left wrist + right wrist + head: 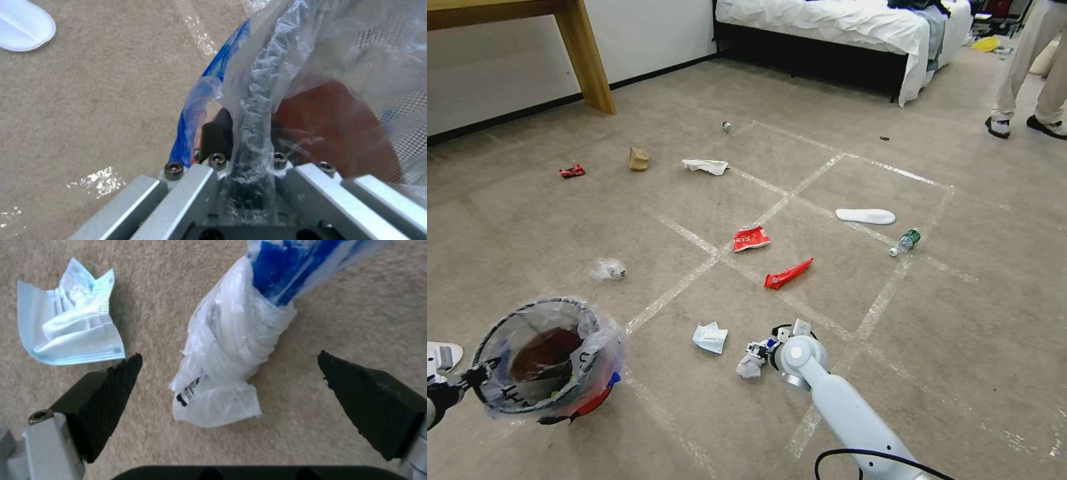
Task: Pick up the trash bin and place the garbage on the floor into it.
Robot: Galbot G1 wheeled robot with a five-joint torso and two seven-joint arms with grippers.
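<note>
The right gripper [229,361] hangs low over the beige-grey carpet [947,320], its black ribbed pads [111,396] spread wide on either side of a twisted white plastic bag with a blue printed end [231,353] that lies between them, not touching either pad. Just beside that bag lies a crumpled pale-blue face mask [71,330]. The left gripper [242,166] is clamped on the dark rim of the small round mesh trash bin with a red base and clear liner [547,360], holding it at the near left of the carpet. Farther out, around the crossing of pale tape lines [720,257], lie two red snack wrappers [751,238], a clear plastic wad [608,269] and a small white-capped bottle [905,243]. Near the wooden table leg [586,57] lie a white tissue [706,165] and a tan paper packet [638,159].
</note>
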